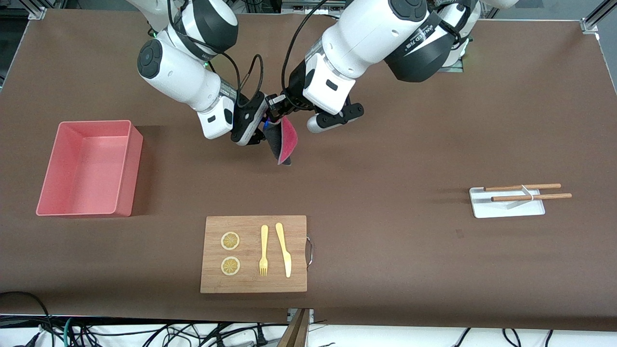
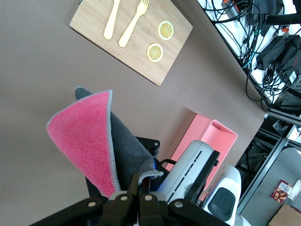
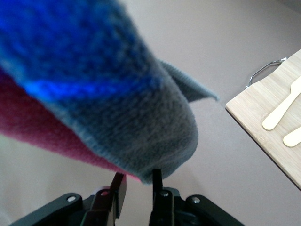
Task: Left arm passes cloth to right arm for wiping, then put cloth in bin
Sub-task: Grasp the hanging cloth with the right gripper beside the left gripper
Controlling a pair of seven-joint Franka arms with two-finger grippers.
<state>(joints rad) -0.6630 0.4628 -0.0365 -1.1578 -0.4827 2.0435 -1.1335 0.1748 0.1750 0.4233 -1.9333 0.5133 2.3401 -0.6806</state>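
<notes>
Two grippers meet over bare table farther from the camera than the cutting board [image 1: 254, 254], where the left gripper [image 1: 278, 108] pinches the hanging cloth [image 1: 284, 142] and the right gripper [image 1: 264, 126], fingers narrowed around its edge, should clamp firmly before the left lets go.

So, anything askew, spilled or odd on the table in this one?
Nothing stands out. The cloth hangs between both claws, off the table; fork, knife and lemon slices lie tidy on the cutting board.
</notes>
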